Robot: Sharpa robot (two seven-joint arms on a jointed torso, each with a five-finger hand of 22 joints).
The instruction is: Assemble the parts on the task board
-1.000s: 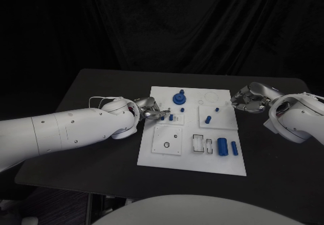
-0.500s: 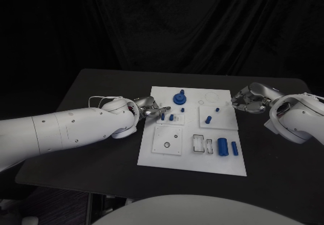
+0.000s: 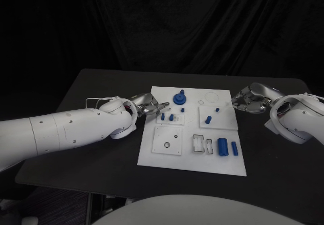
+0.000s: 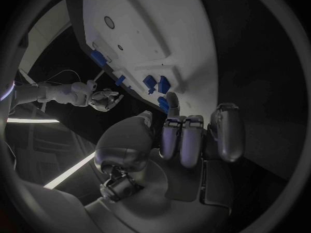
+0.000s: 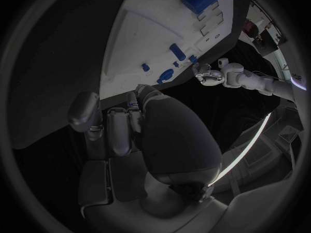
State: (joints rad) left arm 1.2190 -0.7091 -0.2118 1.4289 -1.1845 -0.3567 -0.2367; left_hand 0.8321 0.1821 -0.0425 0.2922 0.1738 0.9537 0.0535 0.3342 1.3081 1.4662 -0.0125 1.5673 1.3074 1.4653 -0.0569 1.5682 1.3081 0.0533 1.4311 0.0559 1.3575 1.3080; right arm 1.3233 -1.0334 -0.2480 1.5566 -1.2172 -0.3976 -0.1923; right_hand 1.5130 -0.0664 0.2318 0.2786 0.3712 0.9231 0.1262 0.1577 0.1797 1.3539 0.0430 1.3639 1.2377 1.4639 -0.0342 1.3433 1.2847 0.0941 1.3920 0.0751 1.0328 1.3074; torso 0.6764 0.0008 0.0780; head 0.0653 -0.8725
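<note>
One white task board (image 3: 162,157) lies in the middle of the black worktop (image 3: 88,154), with several small blue parts on it: one tall knobbed piece (image 3: 180,98) near the far edge, two small pegs (image 3: 171,116) on the raised plate by the left hand and a third just beyond it, two pieces (image 3: 209,119) on the square plate toward the right edge, and two upright cylinders (image 3: 223,146) near the front. Dark curtain backs the worktop. Left hand (image 3: 150,107) hovers at the board's left edge, its fingers (image 4: 183,140) curled in and holding nothing. Right hand (image 3: 248,99) hangs just off the board's far right corner, fingers (image 5: 118,130) likewise curled with nothing in them.
</note>
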